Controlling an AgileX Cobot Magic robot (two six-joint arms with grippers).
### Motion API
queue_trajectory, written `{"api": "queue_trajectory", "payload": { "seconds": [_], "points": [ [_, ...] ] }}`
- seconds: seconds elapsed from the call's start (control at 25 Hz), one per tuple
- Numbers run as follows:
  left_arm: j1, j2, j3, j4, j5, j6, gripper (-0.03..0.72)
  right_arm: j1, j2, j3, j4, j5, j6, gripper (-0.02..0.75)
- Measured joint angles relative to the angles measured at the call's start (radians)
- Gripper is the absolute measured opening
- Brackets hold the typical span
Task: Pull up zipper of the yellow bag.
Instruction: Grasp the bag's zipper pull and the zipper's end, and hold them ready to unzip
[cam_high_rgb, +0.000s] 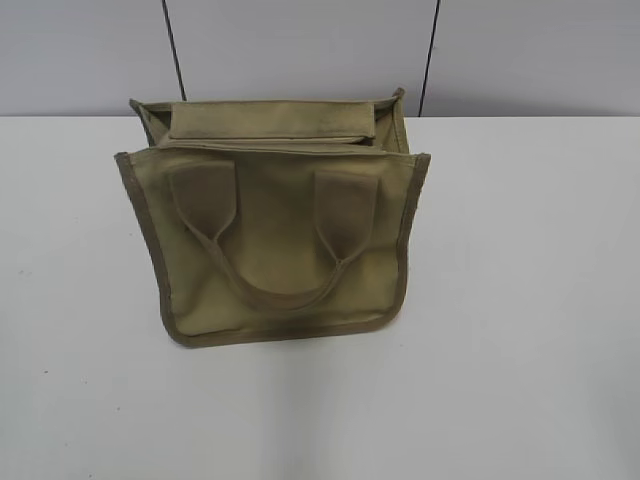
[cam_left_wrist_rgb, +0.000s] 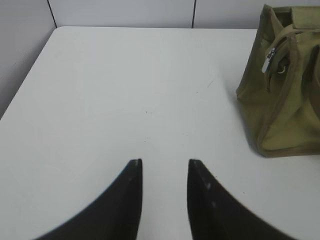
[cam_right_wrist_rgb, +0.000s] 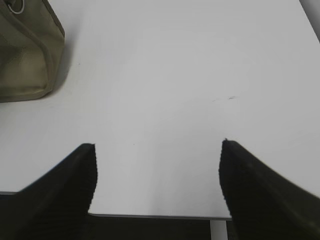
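The yellow bag stands in the middle of the white table, its front face and looped handles toward me. It also shows at the right edge of the left wrist view, where a silvery zipper pull tab hangs at its end. Only its corner shows in the right wrist view. The zipper line itself is not clear in any view. My left gripper is open and empty over bare table, left of the bag. My right gripper is wide open and empty near the table's front edge, right of the bag. Neither gripper shows in the exterior view.
The white table stretches on both sides of the bag. A grey panelled wall stands behind it. The table's front edge lies just under the right gripper.
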Motion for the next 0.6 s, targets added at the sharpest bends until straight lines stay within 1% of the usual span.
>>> {"api": "queue_trajectory", "payload": {
  "seconds": [0.6],
  "points": [
    [0.0,0.0,0.0,0.0,0.0,0.0,0.23,0.0,0.0,0.0,0.001,0.0,0.0,0.582]
  ]
}}
